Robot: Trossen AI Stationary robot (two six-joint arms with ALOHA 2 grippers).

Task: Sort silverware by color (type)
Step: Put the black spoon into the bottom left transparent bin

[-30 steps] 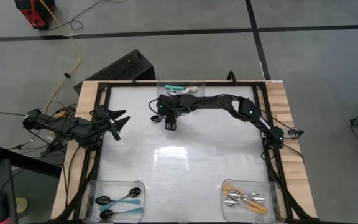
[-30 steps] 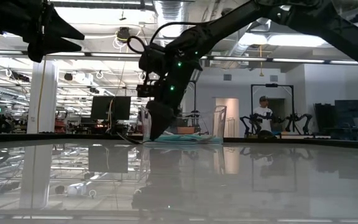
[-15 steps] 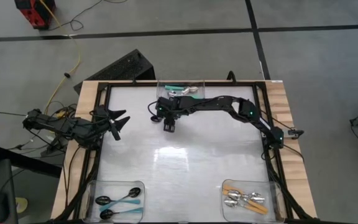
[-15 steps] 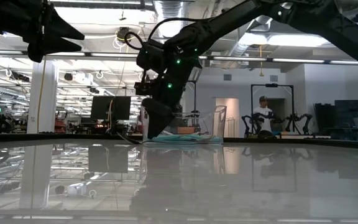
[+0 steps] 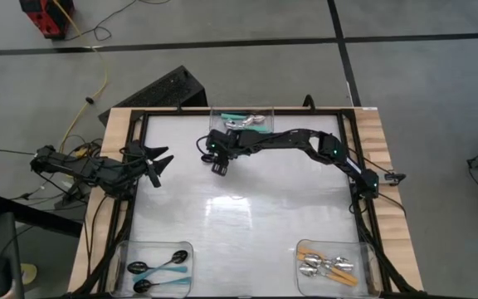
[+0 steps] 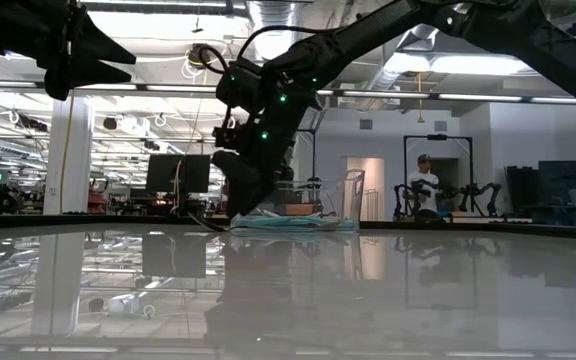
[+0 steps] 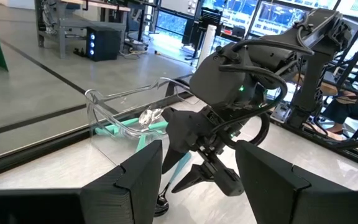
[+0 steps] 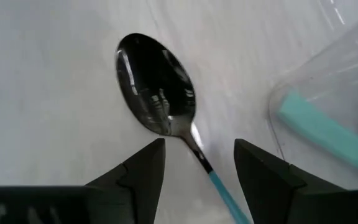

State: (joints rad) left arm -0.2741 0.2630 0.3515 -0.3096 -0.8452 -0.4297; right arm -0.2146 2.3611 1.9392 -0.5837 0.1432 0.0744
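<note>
A glossy white table (image 5: 247, 224) reflects the ceiling lights, a person (image 6: 425, 187) stands far off, and the right gripper (image 8: 194, 165), jaws spread, hovers over a black spoon (image 8: 157, 87) beside the far bin (image 7: 120, 121), its teal handle partly hidden.

Around your white glossy table (image 5: 247, 216) with its pale wooden edge (image 5: 382, 158) lies grey concrete floor (image 5: 421, 83) crossed by dark lines. A yellow cable (image 5: 99, 79) trails far left. Beyond, long ceiling lights (image 6: 168, 25) brighten an open hall, where a distant person (image 6: 425, 185) stands.
</note>
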